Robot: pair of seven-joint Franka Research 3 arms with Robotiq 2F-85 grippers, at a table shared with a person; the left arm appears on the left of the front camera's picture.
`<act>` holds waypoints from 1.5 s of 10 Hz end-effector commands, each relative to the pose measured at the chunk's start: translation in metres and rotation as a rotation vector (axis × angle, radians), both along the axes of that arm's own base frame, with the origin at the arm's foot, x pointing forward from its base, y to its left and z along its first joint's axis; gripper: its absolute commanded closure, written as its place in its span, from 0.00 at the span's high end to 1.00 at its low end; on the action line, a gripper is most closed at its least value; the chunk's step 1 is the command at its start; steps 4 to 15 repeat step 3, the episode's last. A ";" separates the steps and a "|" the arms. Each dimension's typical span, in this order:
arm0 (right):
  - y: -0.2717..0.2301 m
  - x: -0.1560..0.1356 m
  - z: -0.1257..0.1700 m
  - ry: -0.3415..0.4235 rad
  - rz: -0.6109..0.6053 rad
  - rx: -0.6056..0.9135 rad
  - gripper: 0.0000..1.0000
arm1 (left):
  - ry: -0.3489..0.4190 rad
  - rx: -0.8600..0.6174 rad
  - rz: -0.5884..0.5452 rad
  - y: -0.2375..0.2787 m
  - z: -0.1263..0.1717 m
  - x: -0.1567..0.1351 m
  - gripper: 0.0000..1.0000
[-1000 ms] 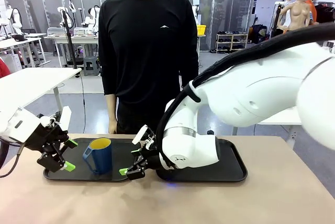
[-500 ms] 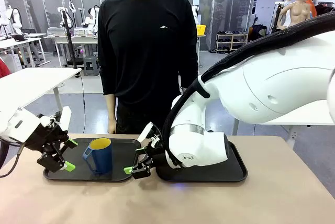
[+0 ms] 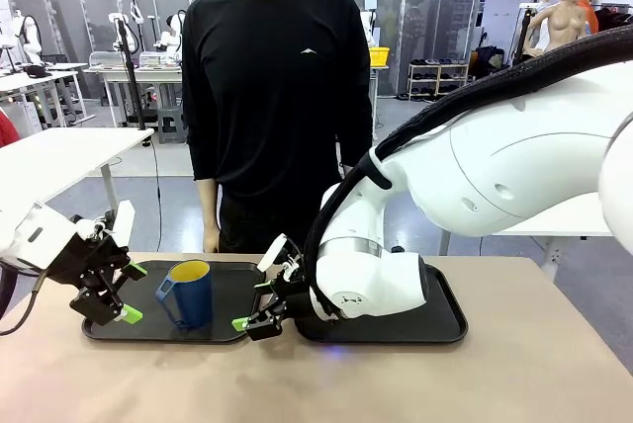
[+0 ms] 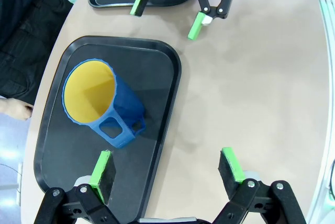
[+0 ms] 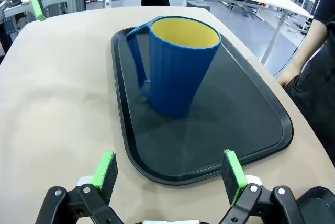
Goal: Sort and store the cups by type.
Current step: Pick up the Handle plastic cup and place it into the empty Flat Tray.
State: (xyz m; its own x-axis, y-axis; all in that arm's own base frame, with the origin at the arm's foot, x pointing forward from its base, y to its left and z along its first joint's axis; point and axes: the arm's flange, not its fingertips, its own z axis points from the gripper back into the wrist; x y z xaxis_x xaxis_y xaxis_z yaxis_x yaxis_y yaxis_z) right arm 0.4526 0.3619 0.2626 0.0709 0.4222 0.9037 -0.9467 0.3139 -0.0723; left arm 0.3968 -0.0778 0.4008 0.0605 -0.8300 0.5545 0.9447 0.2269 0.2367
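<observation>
While both grippers' fingers spread, blue mug stands upright on left black tray.

Right tray half behind arm

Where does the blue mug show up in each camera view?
Front view: blue mug at lower left, upright on the left black tray.
Left wrist view: mug left of centre.
Right wrist view: mug upper centre.
Shared landmark: that tray beneath it.
</observation>
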 end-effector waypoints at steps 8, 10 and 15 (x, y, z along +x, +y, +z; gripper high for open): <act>0.003 0.002 0.000 -0.008 0.000 -0.007 1.00 | -0.012 0.015 0.009 0.000 0.000 -0.001 1.00; 0.003 0.002 0.000 -0.008 0.000 -0.007 1.00 | -0.012 0.015 0.009 0.000 0.000 -0.001 1.00; 0.003 0.002 0.000 -0.008 0.000 -0.007 1.00 | -0.012 0.015 0.009 0.000 0.000 -0.001 1.00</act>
